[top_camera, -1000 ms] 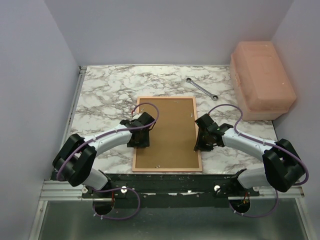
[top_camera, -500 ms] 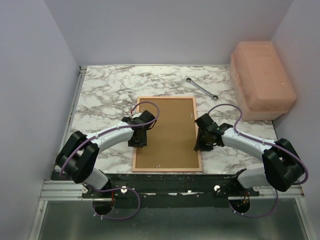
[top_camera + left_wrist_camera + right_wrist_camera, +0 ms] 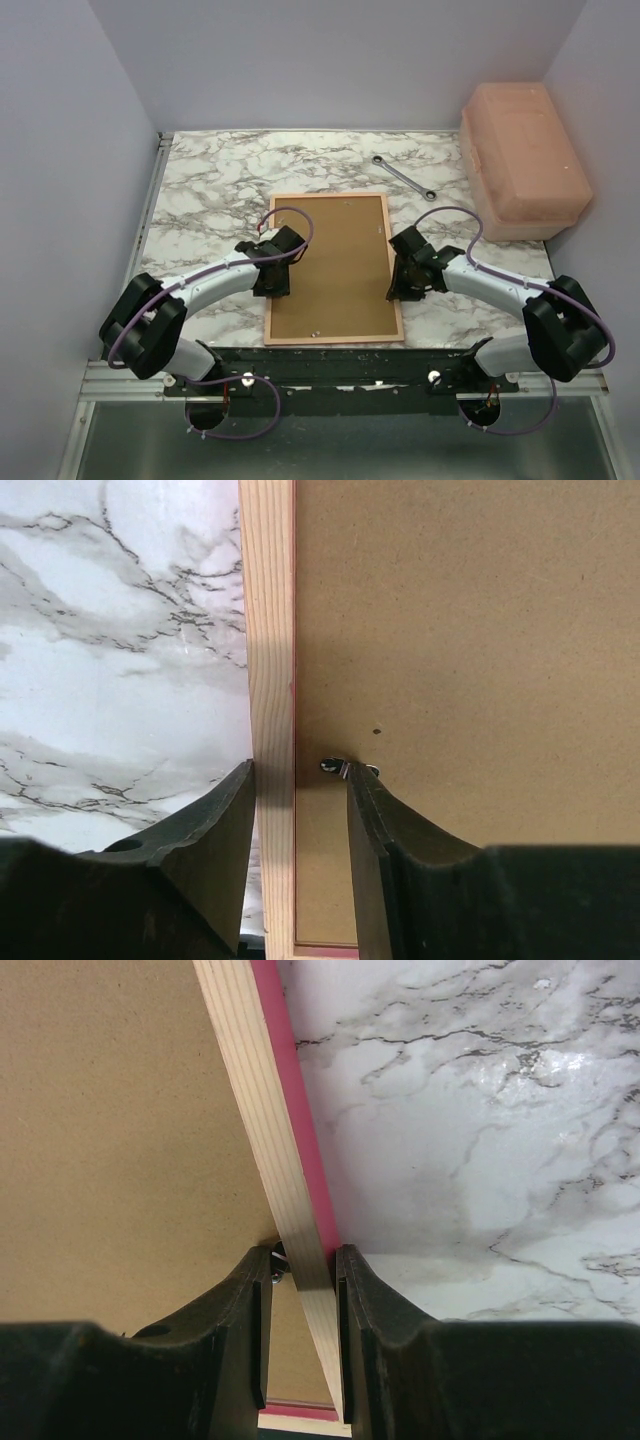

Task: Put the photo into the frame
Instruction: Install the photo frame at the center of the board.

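Observation:
The frame (image 3: 330,197) lies face down in the middle of the table, its pale wood reverse up and a brown backing panel (image 3: 335,265) set in it. The photo is hidden. My left gripper (image 3: 274,284) straddles the frame's left rail (image 3: 268,630). It (image 3: 298,770) stands open, the outer finger against the rail's outside and the inner finger on the panel beside a small metal tab (image 3: 335,767). My right gripper (image 3: 402,288) is at the right rail (image 3: 262,1090). There it (image 3: 303,1252) is shut on that rail, pink edge against the outer finger.
A metal wrench (image 3: 403,177) lies on the marble table (image 3: 210,190) behind the frame. A large pink box (image 3: 522,155) stands at the back right against the wall. White walls close in the table on three sides.
My left gripper has narrowed its jaws around the left rail and shifted slightly left. The right arm and the frame's back end have moved slightly left too.

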`<control>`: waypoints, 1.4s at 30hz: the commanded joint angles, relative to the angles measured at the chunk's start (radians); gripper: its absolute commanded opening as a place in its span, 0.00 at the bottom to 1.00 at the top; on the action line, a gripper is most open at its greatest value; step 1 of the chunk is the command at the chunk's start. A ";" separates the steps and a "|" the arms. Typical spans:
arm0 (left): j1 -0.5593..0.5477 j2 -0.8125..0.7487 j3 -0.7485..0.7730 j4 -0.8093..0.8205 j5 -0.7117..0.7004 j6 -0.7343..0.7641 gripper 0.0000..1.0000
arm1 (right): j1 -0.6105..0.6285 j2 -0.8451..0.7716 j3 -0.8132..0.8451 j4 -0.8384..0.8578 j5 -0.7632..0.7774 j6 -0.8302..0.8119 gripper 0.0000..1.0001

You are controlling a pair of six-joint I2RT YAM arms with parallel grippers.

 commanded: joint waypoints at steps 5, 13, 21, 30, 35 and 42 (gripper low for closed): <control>-0.010 -0.018 -0.079 -0.062 0.079 -0.009 0.00 | 0.007 0.100 -0.055 0.080 0.010 -0.007 0.03; -0.010 -0.091 -0.069 -0.090 0.094 0.003 0.00 | 0.007 0.096 -0.061 0.079 0.013 -0.005 0.03; -0.010 -0.059 -0.063 -0.059 0.114 0.021 0.09 | 0.007 0.103 -0.058 0.082 0.011 -0.008 0.03; -0.007 -0.024 -0.029 -0.059 0.035 -0.018 0.29 | 0.006 0.095 -0.068 0.082 0.012 -0.006 0.03; -0.004 -0.054 -0.005 -0.039 0.049 -0.009 0.41 | 0.007 0.095 -0.068 0.081 0.016 -0.006 0.03; 0.000 -0.056 -0.003 -0.012 0.064 -0.009 0.38 | 0.007 0.099 -0.066 0.081 0.019 -0.009 0.03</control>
